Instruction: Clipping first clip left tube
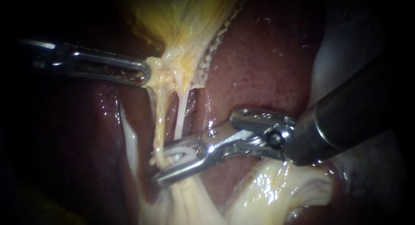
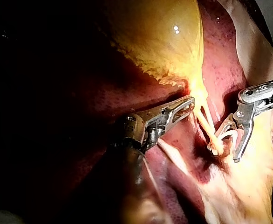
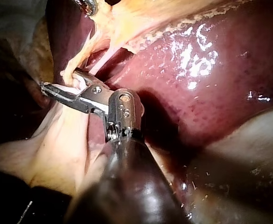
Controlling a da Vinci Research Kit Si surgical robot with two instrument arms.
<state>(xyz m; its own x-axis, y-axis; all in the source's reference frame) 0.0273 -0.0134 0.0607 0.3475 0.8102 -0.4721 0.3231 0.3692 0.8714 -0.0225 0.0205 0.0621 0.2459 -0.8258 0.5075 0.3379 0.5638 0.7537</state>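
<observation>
Clip [image 1: 181, 155] poised astride left tube [image 1: 159, 121]

Right instrument [image 1: 166, 162], wrist bent, reaches in low across the liver [image 1: 259, 69] and carries the white clip between half-closed jaws that straddle the left tube, apparently lining up a square bite. Farther up that tube, the left instrument [image 1: 145, 73] lies level, its jaws closed on the gallbladder [image 1: 186, 17] at its neck, seemingly to hold the tube taut and clear of its neighbour.

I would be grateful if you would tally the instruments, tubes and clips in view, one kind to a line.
Instruments: 2 (left instrument, right instrument)
Tubes: 2 (left tube, right tube)
Clips: 1 (white clip in the right instrument's jaws)
Total: 5
</observation>
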